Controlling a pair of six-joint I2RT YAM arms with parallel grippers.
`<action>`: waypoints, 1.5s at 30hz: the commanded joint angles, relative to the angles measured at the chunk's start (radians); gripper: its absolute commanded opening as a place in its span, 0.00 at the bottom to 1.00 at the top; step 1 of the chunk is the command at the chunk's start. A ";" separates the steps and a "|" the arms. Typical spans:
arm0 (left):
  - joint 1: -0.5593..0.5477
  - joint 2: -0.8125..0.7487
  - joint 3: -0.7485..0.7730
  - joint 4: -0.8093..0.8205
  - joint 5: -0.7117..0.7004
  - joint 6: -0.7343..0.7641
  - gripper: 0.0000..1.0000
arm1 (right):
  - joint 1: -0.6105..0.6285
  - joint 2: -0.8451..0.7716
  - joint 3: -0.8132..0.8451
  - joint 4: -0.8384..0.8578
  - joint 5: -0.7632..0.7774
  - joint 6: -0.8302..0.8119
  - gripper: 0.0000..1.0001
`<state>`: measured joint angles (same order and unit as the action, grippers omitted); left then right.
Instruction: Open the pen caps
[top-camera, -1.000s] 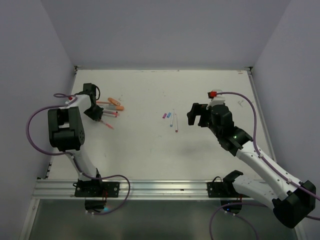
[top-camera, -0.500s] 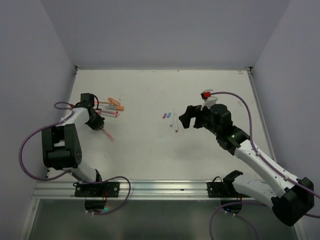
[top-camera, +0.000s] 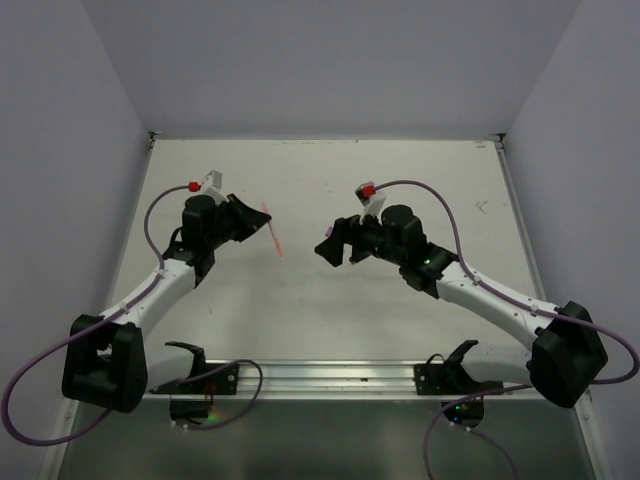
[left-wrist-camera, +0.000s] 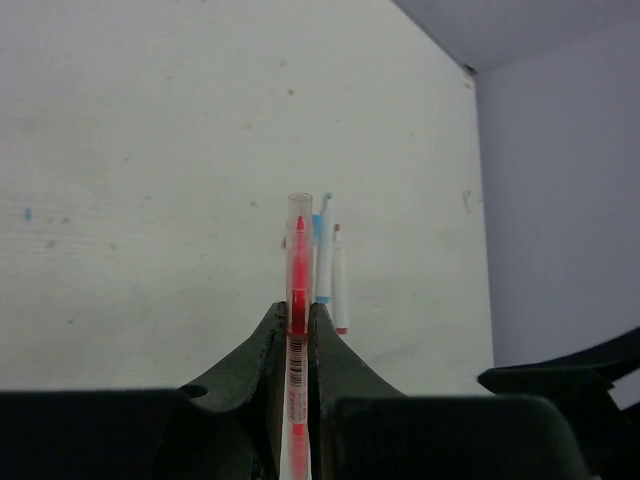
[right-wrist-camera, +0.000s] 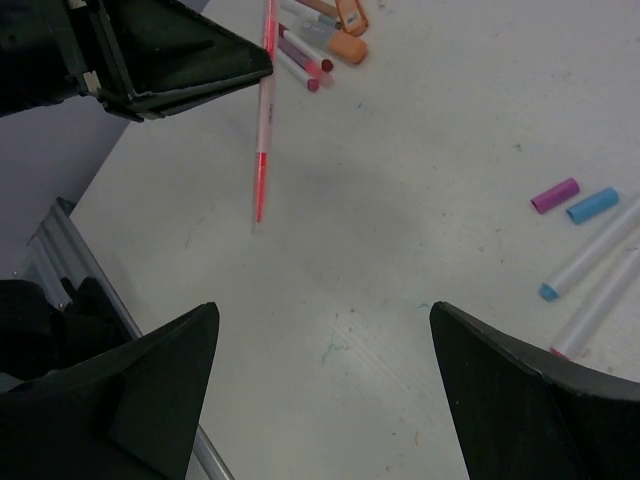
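Note:
My left gripper (top-camera: 252, 217) is shut on a thin red pen (top-camera: 273, 230) and holds it above the table, pointing toward the middle. In the left wrist view the pen (left-wrist-camera: 298, 250) sticks out past the shut gripper (left-wrist-camera: 297, 318), with a red nib inside a see-through end. My right gripper (top-camera: 335, 246) is open and empty, facing the pen from the right with a gap between them. The right wrist view shows the pen (right-wrist-camera: 264, 120) ahead of the open gripper (right-wrist-camera: 320, 312). A loose purple cap (right-wrist-camera: 555, 195) and blue cap (right-wrist-camera: 592, 204) lie on the table.
Two uncapped pale pens (right-wrist-camera: 590, 262) lie beside the loose caps and show in the left wrist view (left-wrist-camera: 333, 268). A pile of pens with two orange markers (right-wrist-camera: 348, 42) lies behind the left gripper (right-wrist-camera: 170, 55). Walls close in the left, far and right sides.
The left arm has swung from the pen pile at the far left toward the middle, carrying the red pen up off the table. The right gripper has moved left toward it.

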<state>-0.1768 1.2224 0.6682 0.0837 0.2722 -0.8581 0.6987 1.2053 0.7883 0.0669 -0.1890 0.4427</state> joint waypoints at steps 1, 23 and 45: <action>-0.076 -0.049 -0.030 0.319 0.087 -0.050 0.00 | 0.015 0.051 0.078 0.143 -0.050 0.054 0.90; -0.230 -0.075 -0.059 0.610 0.125 -0.053 0.00 | 0.056 0.269 0.223 0.310 -0.096 0.050 0.38; -0.231 -0.063 0.093 0.421 0.117 0.126 0.55 | 0.055 0.204 0.175 0.217 -0.162 -0.009 0.00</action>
<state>-0.4019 1.1629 0.7113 0.5209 0.3893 -0.7666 0.7525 1.4460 0.9627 0.2867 -0.3107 0.4591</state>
